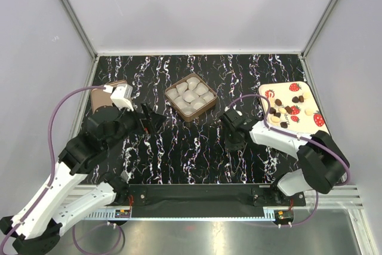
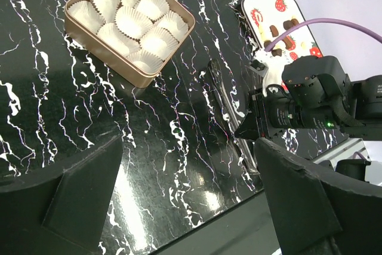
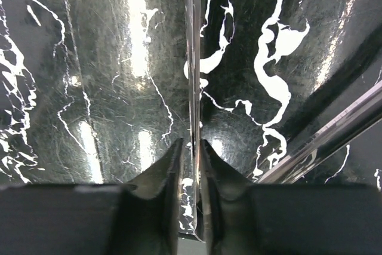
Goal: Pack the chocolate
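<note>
The chocolate (image 1: pixel 284 111), several small dark and pale pieces, lies on a white tray with strawberry prints (image 1: pixel 310 91) at the right; it also shows in the left wrist view (image 2: pixel 285 33). A brown square box (image 1: pixel 191 97) holds white paper cups (image 2: pixel 128 19) with no chocolate in them. My right gripper (image 1: pixel 230 132) is low over the table between box and tray, shut (image 3: pixel 191 144) on a thin arm of metal tongs (image 3: pixel 193 58); the tongs also show in the left wrist view (image 2: pixel 219 88). My left gripper (image 1: pixel 149 120) is open and empty (image 2: pixel 188 147) above the table, left of the box.
A brown lid (image 1: pixel 102 95) lies at the far left behind my left arm. The tongs' second arm (image 3: pixel 334 141) slants across the right of the right wrist view. The black marbled table (image 1: pixel 197 159) has walls on three sides.
</note>
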Available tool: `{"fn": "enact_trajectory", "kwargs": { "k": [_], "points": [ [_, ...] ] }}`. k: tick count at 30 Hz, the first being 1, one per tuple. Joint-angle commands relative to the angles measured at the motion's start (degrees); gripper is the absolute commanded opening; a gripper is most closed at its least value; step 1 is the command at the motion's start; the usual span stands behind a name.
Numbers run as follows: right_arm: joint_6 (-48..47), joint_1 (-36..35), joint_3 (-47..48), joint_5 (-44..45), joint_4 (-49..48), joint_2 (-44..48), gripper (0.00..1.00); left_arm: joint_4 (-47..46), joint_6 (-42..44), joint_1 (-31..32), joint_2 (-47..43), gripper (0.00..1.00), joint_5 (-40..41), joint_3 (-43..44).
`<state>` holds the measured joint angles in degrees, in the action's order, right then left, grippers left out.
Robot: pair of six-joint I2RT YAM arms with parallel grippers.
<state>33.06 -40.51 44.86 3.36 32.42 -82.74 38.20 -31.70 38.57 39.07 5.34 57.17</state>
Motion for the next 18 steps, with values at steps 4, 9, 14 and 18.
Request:
{"fn": "enact_trajectory", "kwargs": {
  "k": [4,9,14,18],
  "points": [
    [2.36,-0.8,5.41,3.93,3.25,0.29,0.42,0.04,1.38,-0.07,-2.07,0.99,1.51,-0.13],
    [8.75,-0.8,9.35,9.37,9.21,4.86,0.96,1.0,2.0,-0.16,-2.51,0.99,1.42,0.49],
    [19.57,-0.8,11.03,15.54,18.08,5.31,1.0,1.44,2.26,-0.07,-2.95,0.99,0.28,0.67],
    [24.95,-0.71,11.21,17.3,21.89,4.69,1.0,1.44,2.52,-0.07,-3.47,0.99,-0.07,-0.04]
  ]
}}
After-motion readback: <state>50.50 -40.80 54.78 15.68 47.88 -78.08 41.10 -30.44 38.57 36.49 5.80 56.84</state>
